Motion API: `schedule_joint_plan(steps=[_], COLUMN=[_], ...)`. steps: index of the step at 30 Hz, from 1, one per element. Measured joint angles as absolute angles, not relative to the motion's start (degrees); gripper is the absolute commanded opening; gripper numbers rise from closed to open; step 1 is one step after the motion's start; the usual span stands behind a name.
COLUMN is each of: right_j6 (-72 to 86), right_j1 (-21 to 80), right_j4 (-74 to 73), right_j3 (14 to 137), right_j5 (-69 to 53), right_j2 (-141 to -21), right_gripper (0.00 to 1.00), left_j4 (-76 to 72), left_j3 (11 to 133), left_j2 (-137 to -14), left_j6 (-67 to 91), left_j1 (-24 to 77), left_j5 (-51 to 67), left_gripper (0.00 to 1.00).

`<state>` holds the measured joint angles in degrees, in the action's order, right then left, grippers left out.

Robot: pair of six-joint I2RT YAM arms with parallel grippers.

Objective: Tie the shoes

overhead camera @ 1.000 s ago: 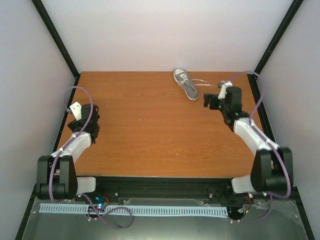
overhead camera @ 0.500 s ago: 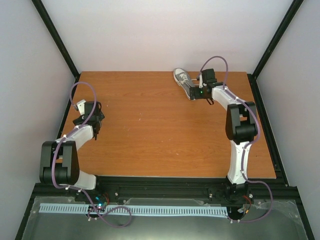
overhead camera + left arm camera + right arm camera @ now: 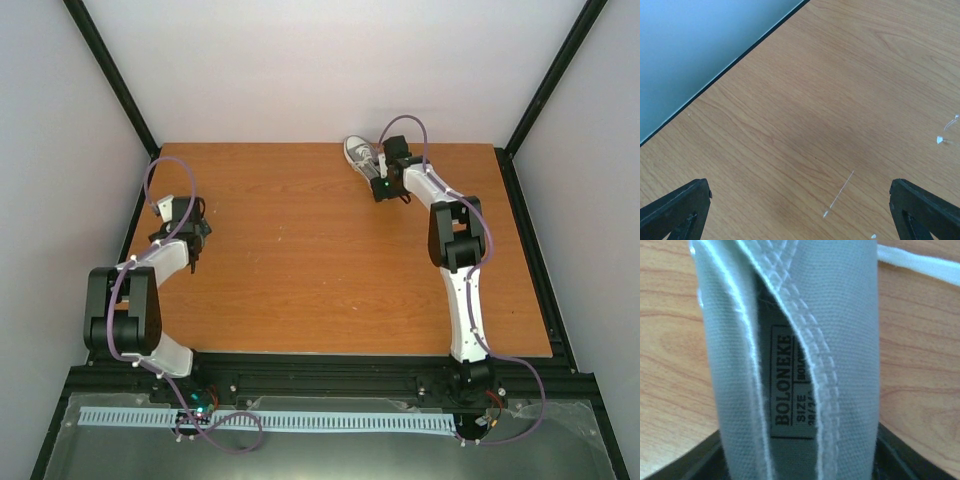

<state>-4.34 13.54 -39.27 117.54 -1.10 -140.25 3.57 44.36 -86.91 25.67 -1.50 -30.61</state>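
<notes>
The grey canvas shoe (image 3: 360, 157) with a white toe cap lies at the table's far edge, toe pointing away. My right gripper (image 3: 383, 181) is at its heel. In the right wrist view the shoe (image 3: 795, 340) fills the frame, its heel pinched narrow between my black fingers (image 3: 897, 460), with a size label showing inside. A white lace (image 3: 920, 260) lies on the wood at the upper right. My left gripper (image 3: 195, 238) is open and empty over bare wood at the table's left side, its fingertips (image 3: 925, 210) wide apart.
The wooden table (image 3: 300, 250) is walled by white panels with black frame posts at the back corners. A thin white scratch (image 3: 840, 192) and small white flecks (image 3: 940, 140) mark the wood under the left gripper. The table's left edge (image 3: 725, 70) is near it.
My right arm has stretched forward and left from the table's right side to the shoe's heel and closed on it. The shoe has shifted slightly left. The left arm has moved a little.
</notes>
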Motion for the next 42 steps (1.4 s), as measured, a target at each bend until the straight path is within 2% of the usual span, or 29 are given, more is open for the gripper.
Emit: schedule_joint_plan(steps=[3,6,7,13,19,23,26,33,37,38,41,42], right_j6=[-5.10,-5.58,-5.54,-3.62,-2.20,-1.63,-0.97,1.52,2.87,3.07,5.08,5.74], right_j1=[13.54,13.50,13.43,13.39,13.69,14.39,14.70,18.68,21.78,22.39,23.59,23.59], right_j4=[-39.40,-38.92,-38.37,-34.68,-30.11,-27.46,-26.06,-24.34,-22.50,-22.52,-22.90,-23.09], right_j3=[117.69,117.21,116.55,104.20,84.93,77.06,72.29,66.54,66.85,67.22,70.02,70.72], right_j5=[-1.54,-2.09,-2.35,-2.11,4.54,12.71,16.12,10.07,6.37,5.89,6.63,7.35], right_j2=[-140.29,-139.96,-139.57,-129.54,-102.96,-87.00,-79.24,-71.85,-71.55,-71.94,-74.94,-76.03], right_gripper=[0.35,0.05,0.03,0.03,0.03,0.03,0.03,0.03,0.03,0.04,0.40,0.46], left_j4=[3.92,3.81,3.73,-0.73,-3.38,0.34,2.31,7.64,14.46,15.99,18.65,19.22], left_j3=[45.50,45.43,45.25,38.50,34.46,37.60,38.79,39.20,43.18,44.64,48.40,49.15], left_j2=[-87.81,-87.44,-87.00,-76.75,-66.54,-63.44,-59.00,-45.87,-45.98,-46.68,-49.52,-50.43], left_j6=[25.67,25.65,25.65,25.65,25.76,29.28,33.56,39.11,38.70,38.35,36.97,36.58], left_j1=[-1.50,-1.50,-1.50,-1.50,-1.50,-1.50,-1.50,-1.50,-1.50,-1.50,-1.50,-1.50], left_j5=[-30.65,-30.72,-30.65,-27.75,-18.94,-11.97,-6.72,3.84,7.70,9.28,14.85,16.43], left_gripper=[1.00,1.00,1.00,1.00,1.00,1.00,1.00,1.00,1.00,1.00,1.00,1.00])
